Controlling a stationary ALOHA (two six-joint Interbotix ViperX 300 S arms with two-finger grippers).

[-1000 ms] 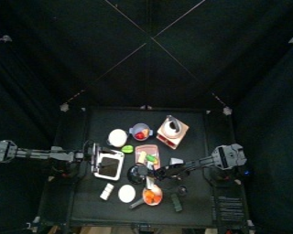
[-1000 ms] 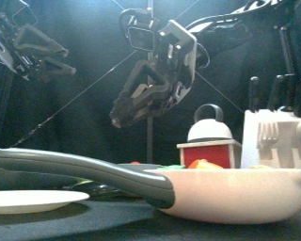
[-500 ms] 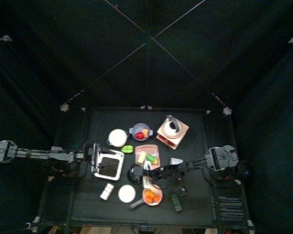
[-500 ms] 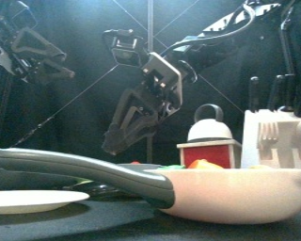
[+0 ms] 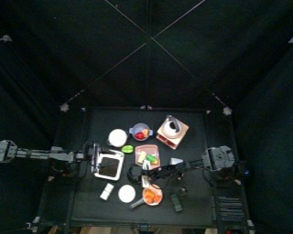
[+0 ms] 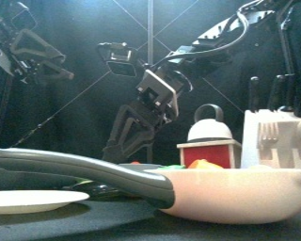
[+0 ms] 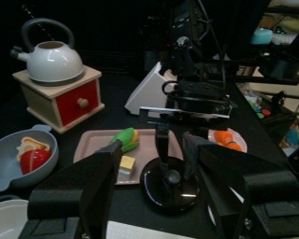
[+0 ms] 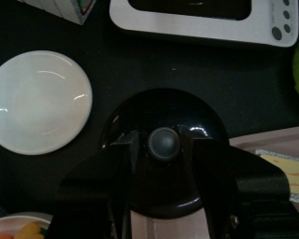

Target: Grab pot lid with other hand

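1. A white kettle point(image 7: 49, 62) stands on a small wooden box with a red drawer point(image 7: 67, 100).
2. A blue bowl point(image 7: 21, 156) sits beside a pink tray point(image 7: 105, 154) — food pieces lie on the tray.
3. A white plate point(image 8: 40, 98) rests on the bench point(image 8: 177, 56), near a white appliance point(image 8: 202, 19).
4. A white pan point(image 6: 235, 193) — long grey handle — fills the front view's foreground.

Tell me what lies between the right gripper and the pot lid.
Nothing. In the right wrist view the right gripper hangs open directly over the black pot lid, and no other thing comes between them.
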